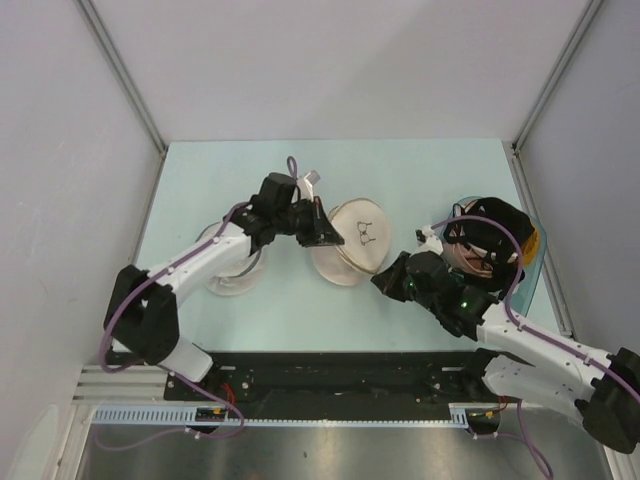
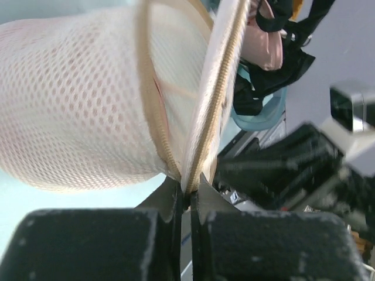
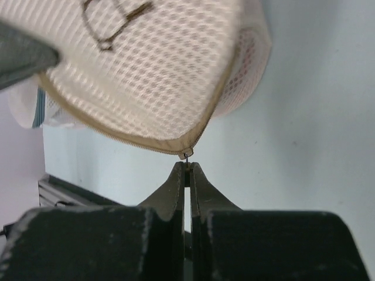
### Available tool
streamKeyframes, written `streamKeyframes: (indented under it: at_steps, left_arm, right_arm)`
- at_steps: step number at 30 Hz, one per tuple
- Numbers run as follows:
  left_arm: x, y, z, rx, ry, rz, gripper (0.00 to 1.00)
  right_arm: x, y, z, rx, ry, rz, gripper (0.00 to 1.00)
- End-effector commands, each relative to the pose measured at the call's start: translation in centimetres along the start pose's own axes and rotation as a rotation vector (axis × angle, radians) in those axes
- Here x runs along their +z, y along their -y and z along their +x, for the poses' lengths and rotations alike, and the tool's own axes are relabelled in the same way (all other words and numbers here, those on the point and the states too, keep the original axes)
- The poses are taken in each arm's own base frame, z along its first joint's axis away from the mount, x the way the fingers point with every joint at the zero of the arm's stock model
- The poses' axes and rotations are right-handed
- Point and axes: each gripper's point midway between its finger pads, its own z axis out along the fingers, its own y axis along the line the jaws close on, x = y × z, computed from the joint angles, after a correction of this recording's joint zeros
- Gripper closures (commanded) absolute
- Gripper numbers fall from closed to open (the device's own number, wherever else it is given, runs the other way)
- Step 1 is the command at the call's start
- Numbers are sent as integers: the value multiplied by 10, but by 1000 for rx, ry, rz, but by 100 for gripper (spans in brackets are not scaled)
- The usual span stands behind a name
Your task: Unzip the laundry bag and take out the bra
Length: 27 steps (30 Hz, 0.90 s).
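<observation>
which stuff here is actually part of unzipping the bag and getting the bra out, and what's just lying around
In the job:
laundry bag
zip pull, pinched by the right gripper
left gripper, clamped on the bag's rim
bra, probably the pink showing inside

Lying about:
white round pouch
teal basket
black clothing

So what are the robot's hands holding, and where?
Both hold the laundry bag. The left gripper pinches its zip rim where the halves meet; the right gripper pinches the small zip pull at the bag's edge.
</observation>
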Motion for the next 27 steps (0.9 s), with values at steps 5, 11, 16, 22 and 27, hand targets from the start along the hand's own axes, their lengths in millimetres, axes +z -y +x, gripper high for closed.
streamKeyframes:
  at_steps: [5,11,16,22,27]
  left_arm:
    - [7,7,-46,99,48,-6,28]
    - [-53,16,-45,174,187,-93,7]
    - [-54,2,-1,74,139,-48,10]
    - [-28,11,37,60,49,-3,6]
    - [-8,10,44,51,16,19,8]
  right_arm:
    - [-3,-42,25,37,-6,-47,100]
    - [10,-49,20,59,29,-60,100]
    - [16,-52,21,60,10,-67,100]
    - [20,-53,24,52,-9,-74,100]
    - [21,-54,25,47,-17,-71,100]
